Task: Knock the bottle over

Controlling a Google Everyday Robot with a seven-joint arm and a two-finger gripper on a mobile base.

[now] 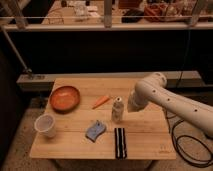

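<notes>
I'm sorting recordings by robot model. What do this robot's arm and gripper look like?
The arm is a smooth cream-white shell made of thick, rounded tubular segments with a bulbous joint. Small dark dots run along its side, and no lettering is readable. The gripper at its tip is the same pale colour and sits just right of the bottle. Black cables loop on the floor nearby.

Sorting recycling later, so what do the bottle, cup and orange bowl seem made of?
The bottle: probably plastic, clear with a white top. The cup: likely thin plastic, whitish, translucent-looking. The bowl: smooth orange, plastic or glazed ceramic, unclear. The end effector is close beside the bottle.
</notes>
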